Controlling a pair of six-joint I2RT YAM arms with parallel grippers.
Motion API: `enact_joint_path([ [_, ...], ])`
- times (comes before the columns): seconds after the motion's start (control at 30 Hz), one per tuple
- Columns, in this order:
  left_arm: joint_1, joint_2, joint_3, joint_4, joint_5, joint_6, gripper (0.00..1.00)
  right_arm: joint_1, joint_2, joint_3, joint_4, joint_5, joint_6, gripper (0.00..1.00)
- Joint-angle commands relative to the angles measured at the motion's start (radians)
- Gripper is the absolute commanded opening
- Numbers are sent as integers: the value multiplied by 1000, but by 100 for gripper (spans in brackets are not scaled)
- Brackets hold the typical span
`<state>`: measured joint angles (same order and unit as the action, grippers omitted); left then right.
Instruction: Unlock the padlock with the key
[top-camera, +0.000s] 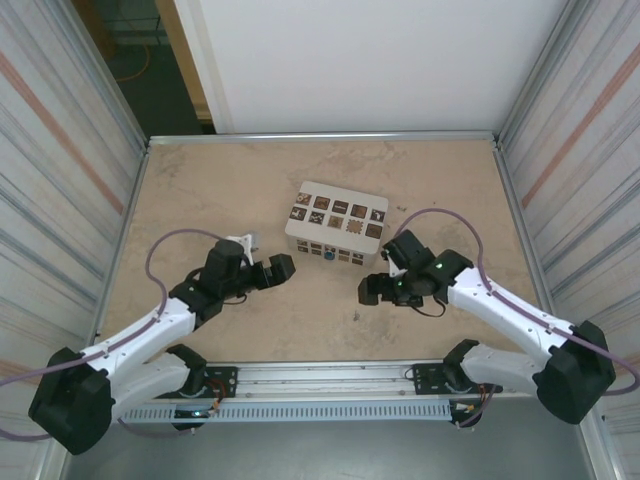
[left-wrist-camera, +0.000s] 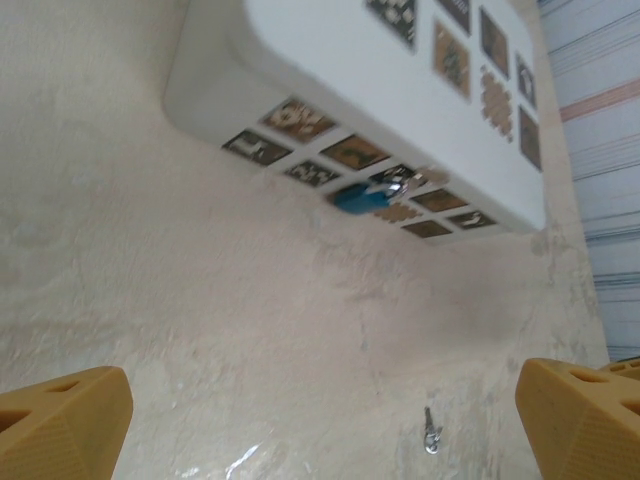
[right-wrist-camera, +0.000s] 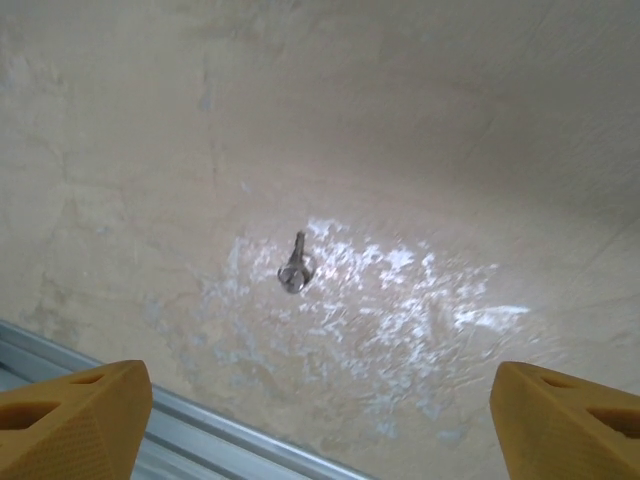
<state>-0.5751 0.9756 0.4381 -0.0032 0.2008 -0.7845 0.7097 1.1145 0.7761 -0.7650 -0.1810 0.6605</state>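
Note:
The tiny blue padlock (left-wrist-camera: 362, 197) hangs with its pale loop on the front side of the white patterned box (left-wrist-camera: 350, 90), and shows as a blue dot (top-camera: 328, 252) from above. The small silver key (right-wrist-camera: 294, 268) lies flat on the tan table, also seen low on the right in the left wrist view (left-wrist-camera: 430, 432). My left gripper (top-camera: 285, 268) is open, aimed at the box from the left, nothing between its yellow fingers (left-wrist-camera: 60, 425). My right gripper (top-camera: 370, 290) is open above the key, fingers (right-wrist-camera: 570, 415) spread wide and empty.
The white box (top-camera: 335, 222) stands mid-table, just beyond both grippers. An aluminium rail (right-wrist-camera: 200, 425) runs along the table's near edge, in front of the key. Corrugated walls close in the left and right sides.

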Motion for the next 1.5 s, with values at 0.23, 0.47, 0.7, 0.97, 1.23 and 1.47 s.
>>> enact_joint_path([
  [0.23,-21,-27,-63,50,-37,-56,99,116,259,73,20,-3,-4,65],
  [0.47,-23,-47,-82,36,-52,-65,99,141,404,139,22,14,-35,60],
  [0.7,-22,-50,-83,28,-57,-66,99,169,510,179,17,56,-29,52],
  [0.97,-23,-36,-81,28,-56,-64,99,177,543,172,3,100,-21,44],
  [1.23,-22,-21,-74,28,-54,-64,99,177,531,157,-4,107,-16,38],
  [1.47,-22,-15,-70,28,-54,-64,99,177,509,145,-17,118,-10,33],
])
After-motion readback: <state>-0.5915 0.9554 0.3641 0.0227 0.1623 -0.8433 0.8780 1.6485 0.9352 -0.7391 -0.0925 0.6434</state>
